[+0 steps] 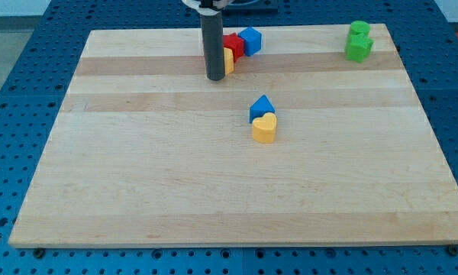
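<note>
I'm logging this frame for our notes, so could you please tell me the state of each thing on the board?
My tip: down on the board, against the yellow block's left side.
Yellow block: partly hidden, touching the red block.
Red block: beside blue block.
Blue triangular block: touching yellow heart.
Green blocks: paired, top right.

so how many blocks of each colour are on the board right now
red: 1 showing, beside my tip; the rod may hide more: red block
blue: 2: top blue block, middle blue block
yellow: 2: yellow block at the rod, yellow heart
green: 2: upper green block, lower green block
total: 7 visible
</note>
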{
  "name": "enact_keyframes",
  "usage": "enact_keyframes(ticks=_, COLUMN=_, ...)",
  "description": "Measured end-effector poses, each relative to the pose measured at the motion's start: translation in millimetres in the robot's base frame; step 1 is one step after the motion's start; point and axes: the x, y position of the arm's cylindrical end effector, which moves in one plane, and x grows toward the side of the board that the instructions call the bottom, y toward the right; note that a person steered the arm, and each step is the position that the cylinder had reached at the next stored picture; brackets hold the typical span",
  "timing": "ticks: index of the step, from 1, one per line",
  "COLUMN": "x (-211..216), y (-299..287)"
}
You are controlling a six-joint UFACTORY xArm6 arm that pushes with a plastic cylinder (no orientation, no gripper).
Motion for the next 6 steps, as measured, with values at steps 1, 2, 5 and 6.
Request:
enact_keyframes(ticks=1, x=3, y=4)
enact_keyframes(ticks=2, x=54, y=4)
enact_keyframes(ticks=5, x=164, y=78)
enact_keyframes(ticks=6, x=164, y=98)
